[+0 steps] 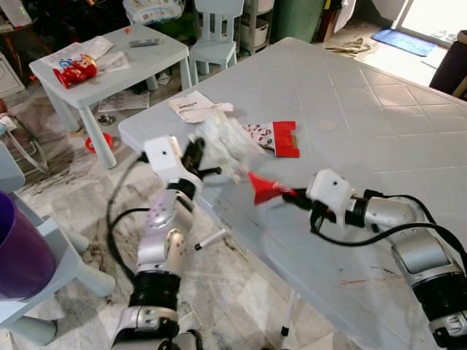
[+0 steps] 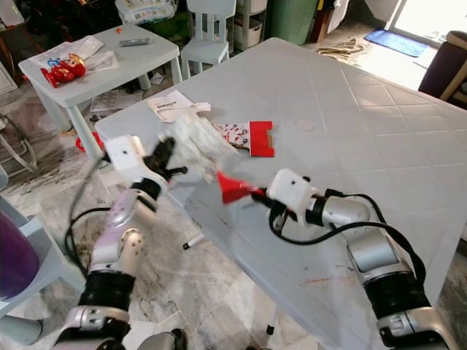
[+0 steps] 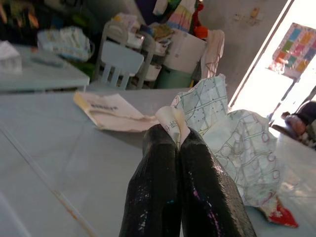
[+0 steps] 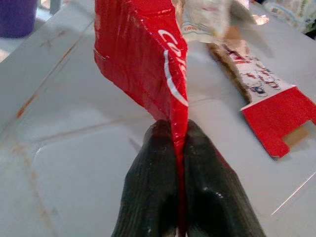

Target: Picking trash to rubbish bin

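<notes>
Grippers (image 1: 203, 162) (image 1: 287, 195) pinching paper (image 1: 226, 142), red wrapper (image 1: 264, 187), at table (image 1: 379, 138) edge

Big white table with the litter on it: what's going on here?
The robot is clearing trash off the white table. Its left gripper is shut on a crumpled printed paper, its right gripper on a red wrapper, both held near the table's near edge. A flattened red carton and a folded paper lie on the table.

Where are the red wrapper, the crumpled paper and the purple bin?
red wrapper (image 4: 143, 54), right wrist view, its broad face
crumpled paper (image 3: 232, 143), left wrist view, its middle
purple bin (image 1: 18, 255), left eye view, its side
</notes>
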{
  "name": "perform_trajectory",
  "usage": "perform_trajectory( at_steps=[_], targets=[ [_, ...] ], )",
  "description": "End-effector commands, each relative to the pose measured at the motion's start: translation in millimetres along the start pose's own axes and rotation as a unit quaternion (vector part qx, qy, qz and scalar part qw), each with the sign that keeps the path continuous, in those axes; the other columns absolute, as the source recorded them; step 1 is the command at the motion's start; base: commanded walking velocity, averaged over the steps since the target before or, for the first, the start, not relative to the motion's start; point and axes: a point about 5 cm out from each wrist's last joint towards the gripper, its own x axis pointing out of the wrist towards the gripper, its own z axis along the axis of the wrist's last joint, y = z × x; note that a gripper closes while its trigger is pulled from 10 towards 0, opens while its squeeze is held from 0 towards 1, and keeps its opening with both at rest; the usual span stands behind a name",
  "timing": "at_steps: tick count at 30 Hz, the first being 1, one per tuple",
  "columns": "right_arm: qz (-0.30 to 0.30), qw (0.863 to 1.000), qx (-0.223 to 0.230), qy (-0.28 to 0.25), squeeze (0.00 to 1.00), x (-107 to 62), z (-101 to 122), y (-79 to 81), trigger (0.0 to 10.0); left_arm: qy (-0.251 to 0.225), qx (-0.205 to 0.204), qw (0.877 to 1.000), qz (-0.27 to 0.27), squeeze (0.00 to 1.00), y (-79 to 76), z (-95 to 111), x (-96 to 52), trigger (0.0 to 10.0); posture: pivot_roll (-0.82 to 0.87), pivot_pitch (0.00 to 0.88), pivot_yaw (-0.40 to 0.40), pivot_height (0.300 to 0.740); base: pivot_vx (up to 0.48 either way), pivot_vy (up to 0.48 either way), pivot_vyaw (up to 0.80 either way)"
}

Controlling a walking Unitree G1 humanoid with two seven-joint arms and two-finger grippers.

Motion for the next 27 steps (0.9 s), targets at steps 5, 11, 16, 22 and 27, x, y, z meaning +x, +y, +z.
perform_trajectory(
  at_steps=[5, 11, 16, 22, 27],
  targets=[
    [-0.072, 0.995, 0.072, -0.017, 0.0, 2.4, -3, -11.5, 0.0, -0.033, 0.051, 0.998, -0.017, 0.0, -8.5, 17, -7.6, 0.0, 0.04, 0.123, -0.045, 0.74, 0.0, 0.0, 0.0],
    [-0.127, 0.981, 0.144, -0.039, 0.0, 5.2, -4, -17.9, 0.0, -0.04, 0.075, 0.996, -0.003, 0.0, -7.8, 26, -19.2, 0.0, 0.05, 0.121, -0.046, 0.74, 0.0, 0.0, 0.0],
    [-0.162, 0.966, 0.194, -0.055, 0.0, 7.2, -4, -20.3, 0.0, -0.028, 0.075, 0.997, -0.008, 0.0, -10.3, 24, -37.6, 0.0, 0.06, 0.119, -0.046, 0.74, 0.0, 0.0, 0.0],
    [-0.161, 0.965, 0.2, -0.057, 0.0, 12.3, -1, -17.3, 0.0, -0.013, 0.068, 0.998, -0.007, 0.0, -12.4, 21, -42.3, 0.0, 0.06, 0.119, -0.047, 0.74, 0.0, 0.0, 0.0],
    [-0.16, 0.965, 0.199, -0.059, 0.0, 14.1, 1, -17.8, 0.0, -0.009, 0.058, 0.998, -0.014, 0.0, -19.7, 22, -37.9, 0.0, 0.06, 0.113, -0.051, 0.74, 0.0, 0.0, 0.64]
  ],
)
